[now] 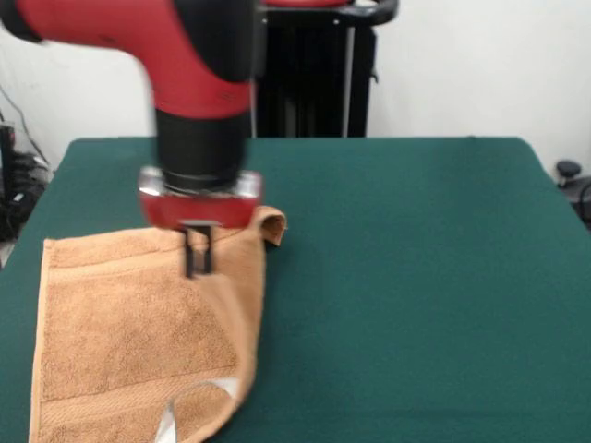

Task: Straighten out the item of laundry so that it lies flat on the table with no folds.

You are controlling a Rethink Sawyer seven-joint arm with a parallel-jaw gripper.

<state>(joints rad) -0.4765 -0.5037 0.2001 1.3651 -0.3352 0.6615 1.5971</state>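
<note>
The item of laundry [129, 332], an orange-tan terry towel, lies on the left part of the green table [416, 277] and runs off the picture's bottom edge. Its far right corner [273, 224] curls upward. Near the bottom a corner is turned over, and a whitish strip [175, 411] shows there. My gripper [199, 269] hangs over the towel's far edge, a little left of the curled corner, its dark fingers close together and shut on a lifted part of the cloth.
The red and black arm [199, 83] comes down over the table's far left. A black stand [314, 74] rises behind the far edge. Cables and dark gear [14, 185] sit beyond the left edge, and a dark object [568, 171] beyond the right.
</note>
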